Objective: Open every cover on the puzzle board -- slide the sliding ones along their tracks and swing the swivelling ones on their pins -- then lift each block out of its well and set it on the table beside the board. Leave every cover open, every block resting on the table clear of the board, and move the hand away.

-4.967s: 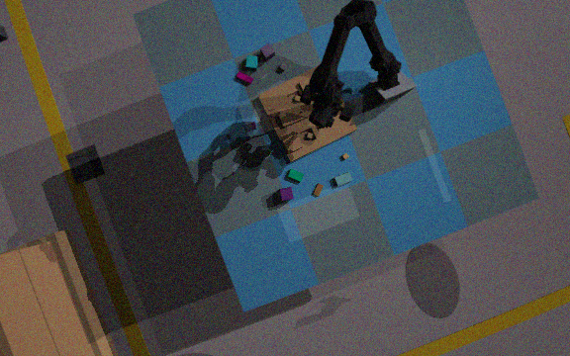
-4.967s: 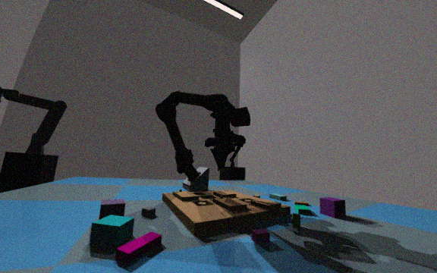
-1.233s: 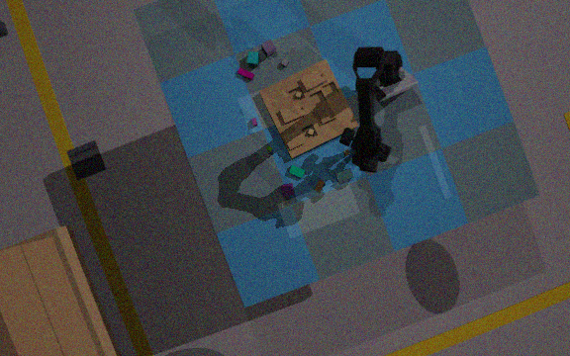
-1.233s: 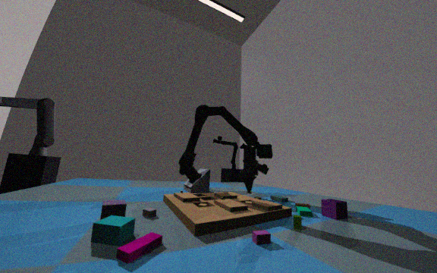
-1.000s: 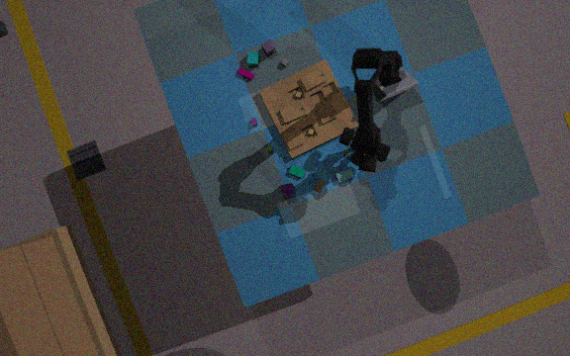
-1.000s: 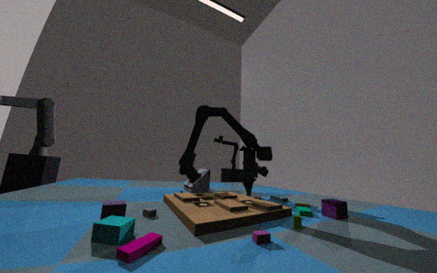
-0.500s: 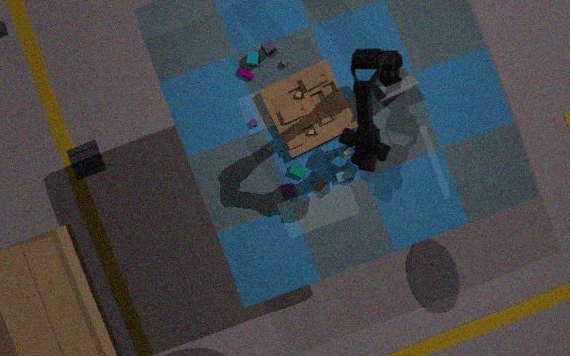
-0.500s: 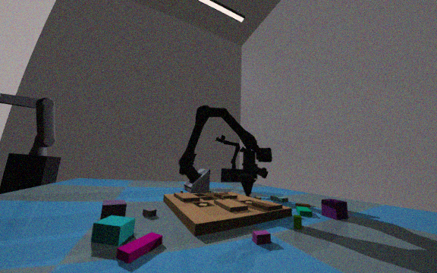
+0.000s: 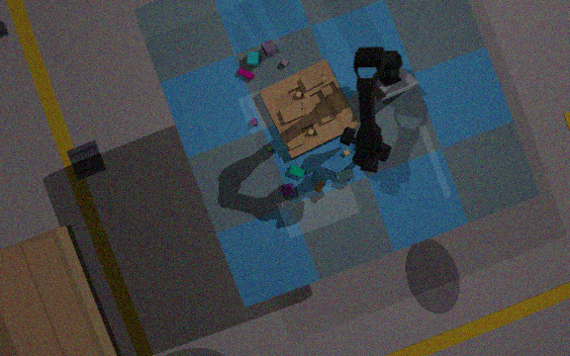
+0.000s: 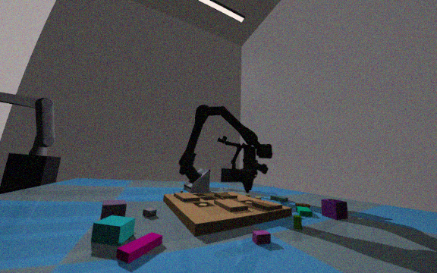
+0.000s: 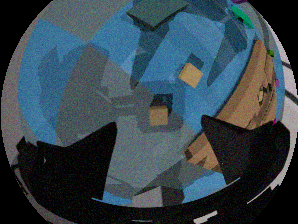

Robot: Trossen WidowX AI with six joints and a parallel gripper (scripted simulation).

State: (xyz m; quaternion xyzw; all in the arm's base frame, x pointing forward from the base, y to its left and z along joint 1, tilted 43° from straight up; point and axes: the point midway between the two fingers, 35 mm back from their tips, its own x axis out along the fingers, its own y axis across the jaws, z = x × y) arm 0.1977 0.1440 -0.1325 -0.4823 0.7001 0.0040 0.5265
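Observation:
The wooden puzzle board (image 9: 292,148) (image 10: 196,227) lies on the table with raised cover slabs (image 10: 231,205) (image 10: 268,205) on its top. Dark openings show between them, two holding lighter tan pieces (image 9: 299,94) (image 9: 311,132). Whether these are loose blocks is too small to tell. One tan block (image 11: 159,116) stands on the table beside the board, seen between the spread fingertips but not gripped. Another tan block (image 11: 190,75) (image 9: 346,153) lies between it and the board's edge. My gripper (image 11: 160,123) (image 10: 247,191) is open, pointing down beside the board; the arm hides its fingertips in the top view.
Beyond the board's far side lie a teal box (image 9: 252,58) (image 10: 113,229), a magenta bar (image 9: 245,74) (image 10: 139,247) and a mauve block (image 9: 268,47). A pink cube (image 9: 254,122) (image 10: 261,236), green block (image 9: 296,171), purple cube (image 9: 287,190) and orange-brown block (image 9: 320,186) also lie around the board.

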